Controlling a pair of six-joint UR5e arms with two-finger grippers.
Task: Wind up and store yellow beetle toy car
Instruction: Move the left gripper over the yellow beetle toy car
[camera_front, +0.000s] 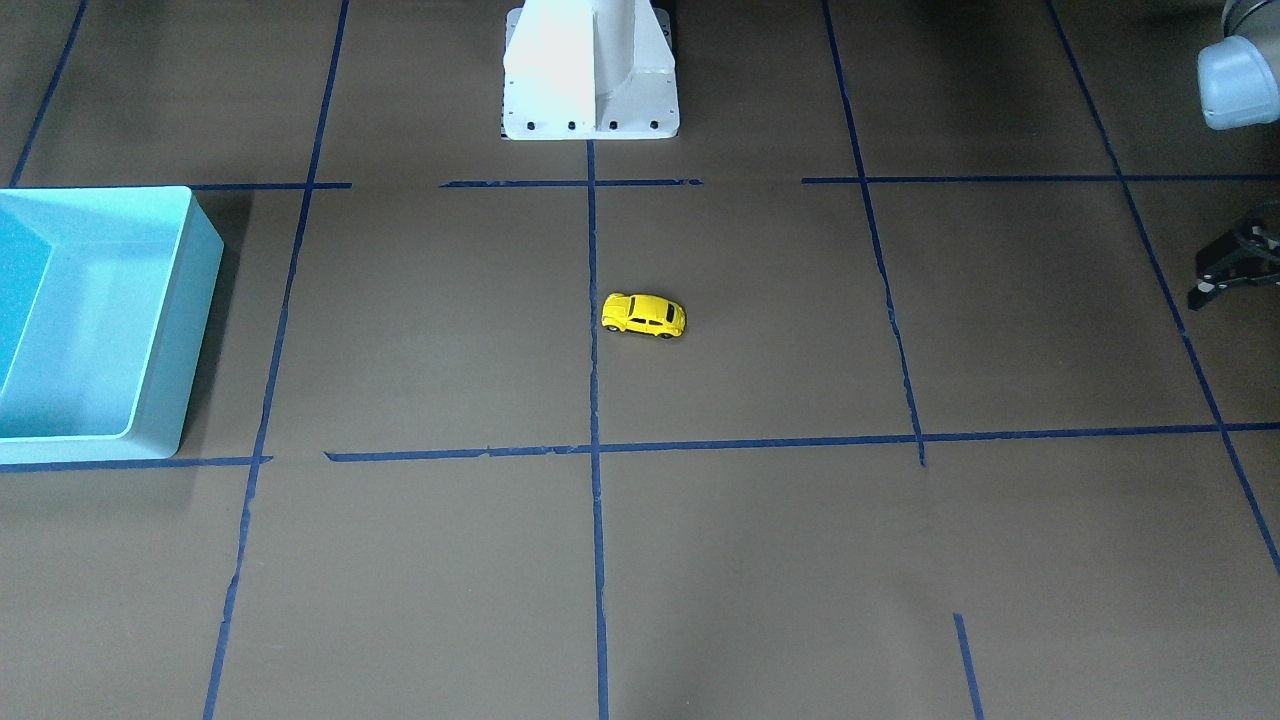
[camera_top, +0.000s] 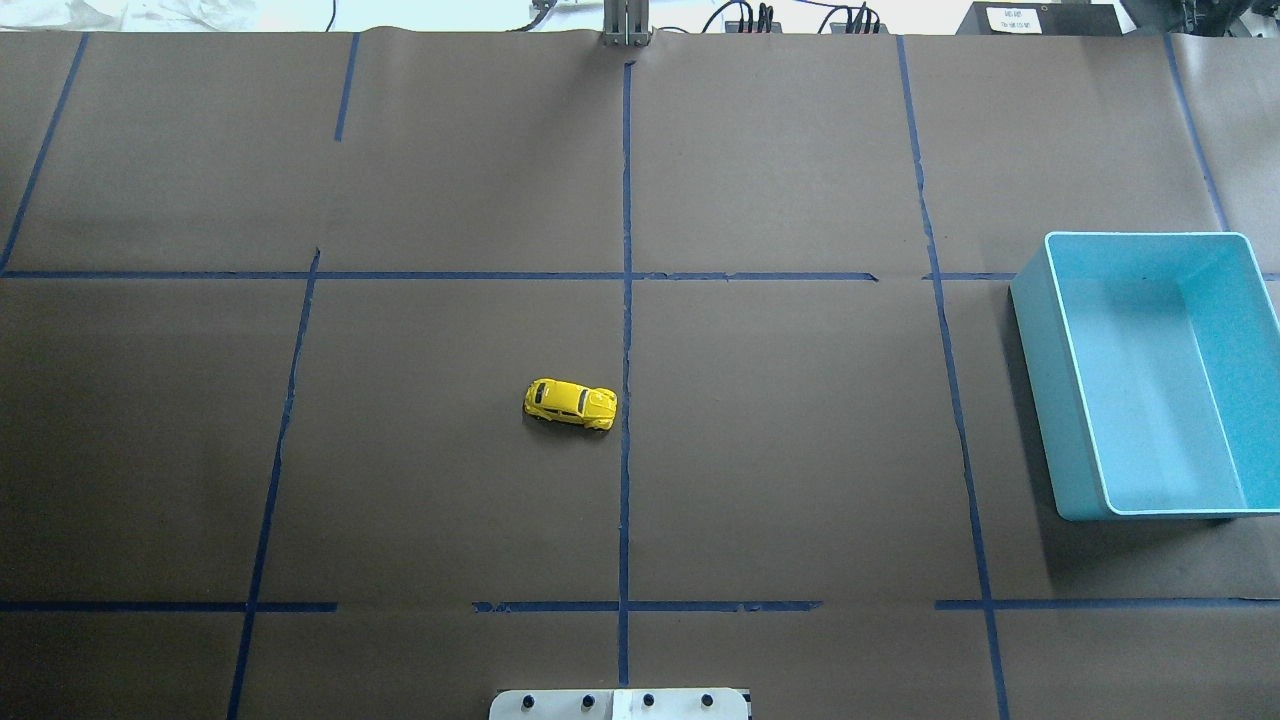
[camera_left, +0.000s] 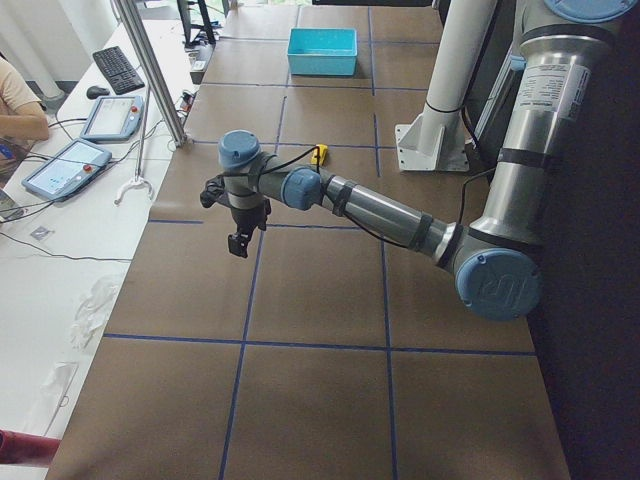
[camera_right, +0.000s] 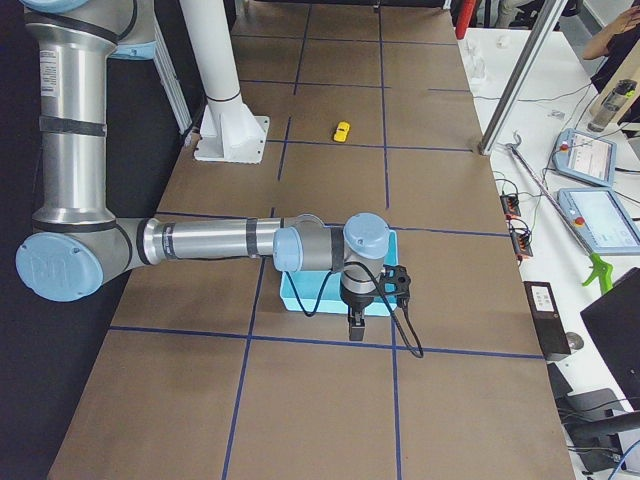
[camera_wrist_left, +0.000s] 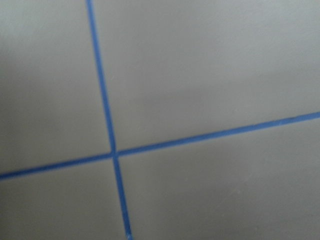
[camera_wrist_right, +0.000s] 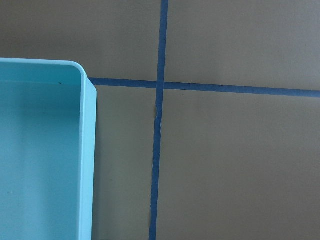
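The yellow beetle toy car (camera_front: 644, 316) stands on its wheels near the table's middle, beside the centre tape line; it also shows in the overhead view (camera_top: 570, 404). The light blue bin (camera_top: 1060, 400) sits at the robot's right. My left gripper (camera_front: 1196, 286) hangs over the table's far left part, well away from the car, fingers apart and empty. My right gripper (camera_right: 355, 325) hovers by the bin's outer edge; I cannot tell if it is open or shut. The right wrist view shows the bin's corner (camera_wrist_right: 87, 150). Neither wrist view shows fingers.
The table is covered in brown paper with a blue tape grid. The robot's white base (camera_front: 590, 70) stands at the table's near edge, behind the car. Operators' tablets and cables lie on a side table across from the robot's base.
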